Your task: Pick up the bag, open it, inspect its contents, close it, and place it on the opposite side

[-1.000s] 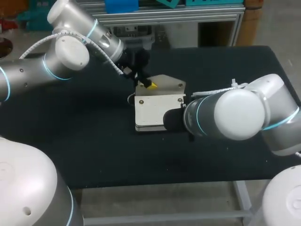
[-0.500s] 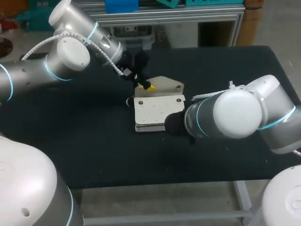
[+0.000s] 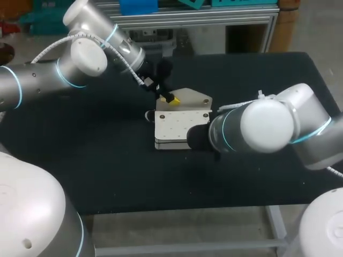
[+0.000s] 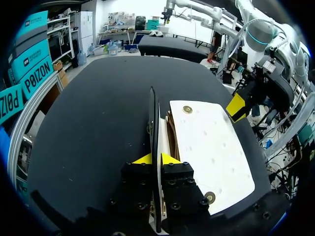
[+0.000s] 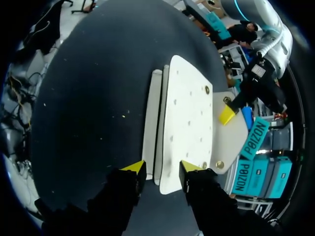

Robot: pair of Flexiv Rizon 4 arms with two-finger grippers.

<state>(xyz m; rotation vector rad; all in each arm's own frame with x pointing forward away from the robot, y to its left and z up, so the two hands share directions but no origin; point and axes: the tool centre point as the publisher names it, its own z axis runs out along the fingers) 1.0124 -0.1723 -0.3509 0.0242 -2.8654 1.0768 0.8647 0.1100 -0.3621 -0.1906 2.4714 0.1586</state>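
My right hand [image 5: 161, 168] is at the near end of the cream bag [image 3: 171, 124]; I cannot tell if it grips. The bag lies flat in the middle of the worktop [image 3: 96, 160]. At the bag's far edge my left hand [image 4: 156, 159] pinches the raised flap [image 3: 195, 96].

Black matte table [image 3: 107, 171]; spreads wide ahead of the left gripper [image 4: 156, 158], shows pale specks [image 5: 123, 116] beside the right gripper [image 5: 161, 167], stands on grey metal legs [image 3: 276, 225].
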